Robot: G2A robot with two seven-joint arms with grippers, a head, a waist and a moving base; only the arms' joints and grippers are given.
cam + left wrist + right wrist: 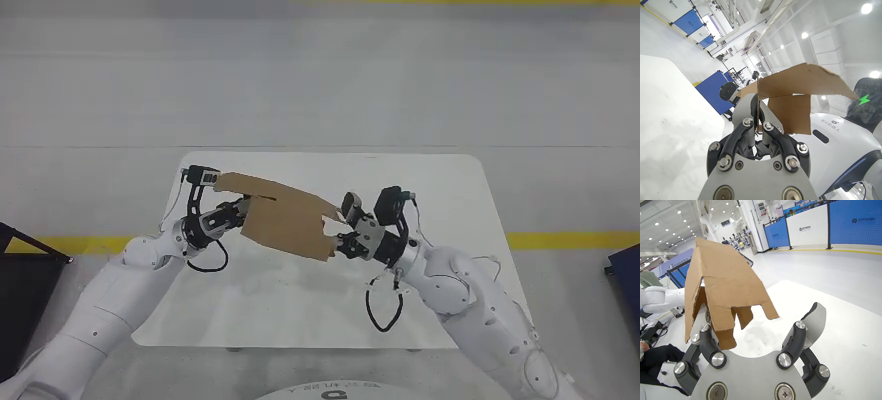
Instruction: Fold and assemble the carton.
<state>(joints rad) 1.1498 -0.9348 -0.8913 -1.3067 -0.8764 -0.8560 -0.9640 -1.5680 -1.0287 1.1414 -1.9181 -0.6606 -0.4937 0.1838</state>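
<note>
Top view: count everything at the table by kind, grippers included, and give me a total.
Cardboard carton: 1
Grippers: 2 (left gripper, right gripper)
White table: 1
Total: 4

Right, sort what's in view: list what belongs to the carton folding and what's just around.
Job: carton; left gripper, shut on its edge; right gripper, open beside it.
Just around: table; yellow floor line; blue partitions.
</note>
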